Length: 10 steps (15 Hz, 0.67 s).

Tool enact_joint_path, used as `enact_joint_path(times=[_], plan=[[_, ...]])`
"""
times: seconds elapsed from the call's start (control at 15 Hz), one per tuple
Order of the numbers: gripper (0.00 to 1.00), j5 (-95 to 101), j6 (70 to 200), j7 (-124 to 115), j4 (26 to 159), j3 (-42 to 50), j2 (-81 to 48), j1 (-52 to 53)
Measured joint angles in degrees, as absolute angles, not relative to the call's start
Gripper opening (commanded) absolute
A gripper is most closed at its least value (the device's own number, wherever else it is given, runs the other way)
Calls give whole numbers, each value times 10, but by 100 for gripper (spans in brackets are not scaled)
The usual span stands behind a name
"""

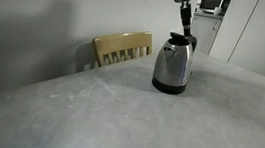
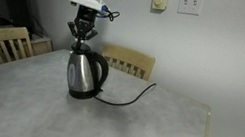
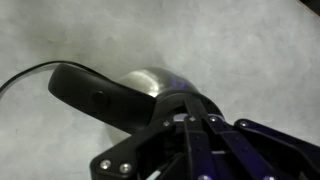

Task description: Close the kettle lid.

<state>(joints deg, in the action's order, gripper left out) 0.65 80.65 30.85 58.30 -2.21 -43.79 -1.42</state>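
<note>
The kettle [image 1: 172, 69] stands on the tabletop [image 1: 107, 117], cord [image 2: 127, 98] beside it; a chair [image 1: 122, 51] sits beyond the far edge; the pincer [image 2: 81, 34] hangs over the kettle.

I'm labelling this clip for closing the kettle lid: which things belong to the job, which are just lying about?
Job: shiny stainless-steel electric kettle with black handle; small round black lid at its top; the robot's hand.
Lying about: pale wooden slat-back chair; black power cord; white wall switch plates.
</note>
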Motion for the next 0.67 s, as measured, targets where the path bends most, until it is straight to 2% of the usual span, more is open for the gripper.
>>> enact_joint_path(times=[0.67], plan=[[0, 7, 820, 366, 577, -22, -442, -14]])
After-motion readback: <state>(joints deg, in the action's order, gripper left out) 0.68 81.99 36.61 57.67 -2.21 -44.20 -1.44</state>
